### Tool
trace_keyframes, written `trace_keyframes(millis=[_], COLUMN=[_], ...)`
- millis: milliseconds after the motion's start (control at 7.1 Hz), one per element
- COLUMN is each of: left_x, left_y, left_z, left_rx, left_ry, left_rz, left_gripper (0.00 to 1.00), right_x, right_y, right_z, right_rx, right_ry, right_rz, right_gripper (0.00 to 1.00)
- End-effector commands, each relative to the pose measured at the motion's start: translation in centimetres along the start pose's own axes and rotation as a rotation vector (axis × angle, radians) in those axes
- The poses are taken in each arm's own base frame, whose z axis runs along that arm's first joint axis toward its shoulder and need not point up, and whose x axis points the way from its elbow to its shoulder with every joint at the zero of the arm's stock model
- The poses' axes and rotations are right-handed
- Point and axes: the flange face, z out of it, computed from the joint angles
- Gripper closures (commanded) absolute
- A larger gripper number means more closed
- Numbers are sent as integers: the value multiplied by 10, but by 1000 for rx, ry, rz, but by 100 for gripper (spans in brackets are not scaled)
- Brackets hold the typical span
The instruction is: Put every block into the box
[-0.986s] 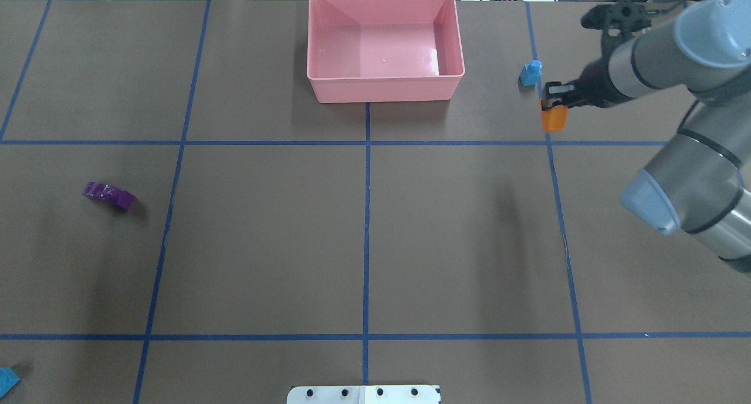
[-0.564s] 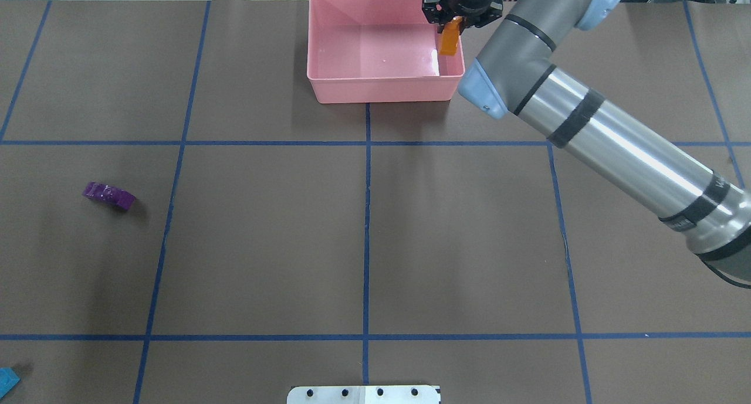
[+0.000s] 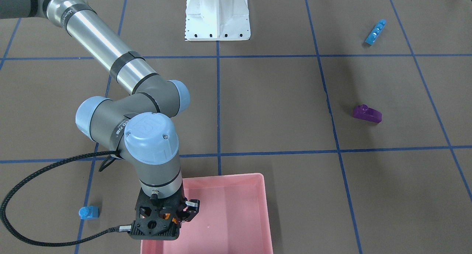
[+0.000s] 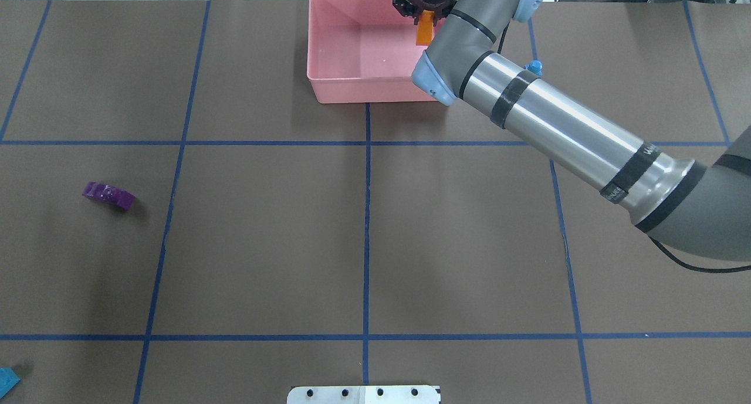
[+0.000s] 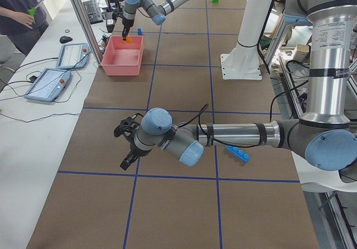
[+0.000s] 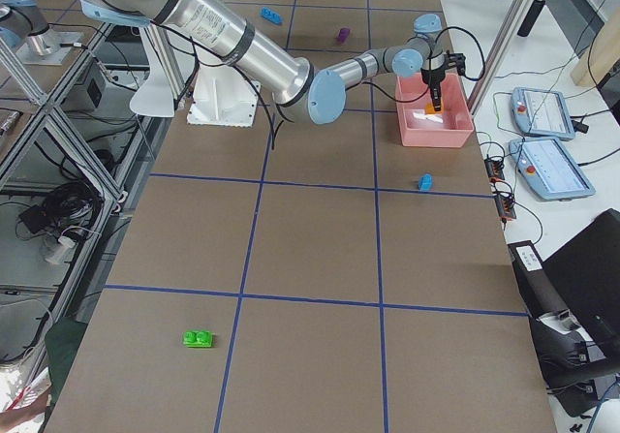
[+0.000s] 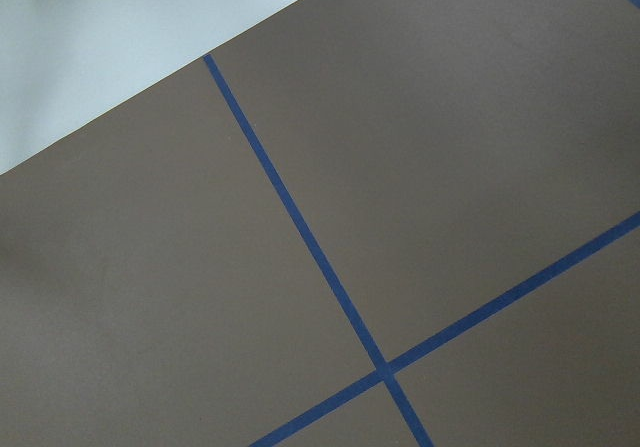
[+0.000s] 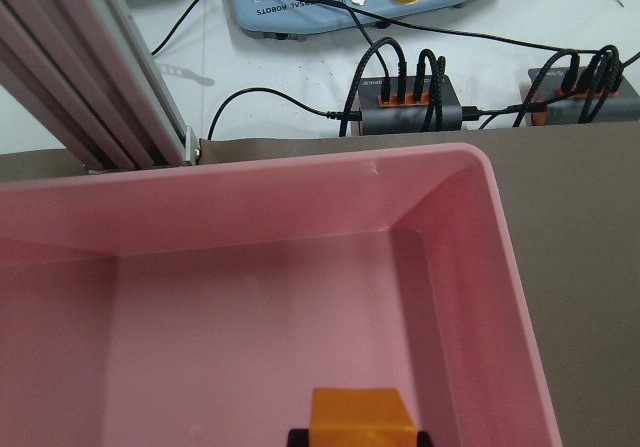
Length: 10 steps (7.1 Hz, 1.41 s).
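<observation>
My right gripper (image 4: 423, 17) is shut on the orange block (image 4: 423, 32) and holds it above the inside of the pink box (image 4: 375, 91), near its far right corner. The right wrist view shows the orange block (image 8: 362, 415) over the box's floor (image 8: 250, 327). The small light-blue block (image 3: 88, 212) stands on the table beside the box. The purple block (image 4: 109, 195) and the long light-blue block (image 3: 375, 32) lie on the robot's left side. The green block (image 6: 199, 338) lies far on its right. My left gripper (image 5: 127, 146) hovers over bare table; it is wide open.
The white robot base (image 3: 217, 16) stands at the table's near edge. Brown paper with blue tape lines covers the table. Tablets and cables (image 6: 547, 152) lie beyond the box, off the paper. A person (image 5: 25, 6) stands at the far end.
My right arm lifted the orange block from the table right of the box, swung it over the box, then moved a little further left above it.
</observation>
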Motion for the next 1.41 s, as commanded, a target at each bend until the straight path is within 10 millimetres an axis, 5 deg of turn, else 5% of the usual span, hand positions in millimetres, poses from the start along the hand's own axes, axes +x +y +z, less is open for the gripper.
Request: trace_keyframes(millis=[0, 423, 704, 845, 1268], left_x=[0, 22, 89, 114, 179], left_y=[1, -11, -21, -24, -17], left_z=[0, 3, 46, 61, 103], left_rx=[-2, 33, 73, 81, 104], left_ry=[3, 108, 205, 233, 266], left_rz=[-5, 50, 248, 311, 573], left_gripper=[0, 0, 0, 0, 0], right_x=[-10, -26, -23, 9, 170], right_y=[10, 8, 20, 32, 82], right_z=[11, -27, -99, -117, -177], right_rx=[35, -21, -91, -110, -138], right_ry=[33, -23, 18, -5, -36], right_rz=[42, 38, -11, -43, -171], right_gripper=[1, 0, 0, 0, 0])
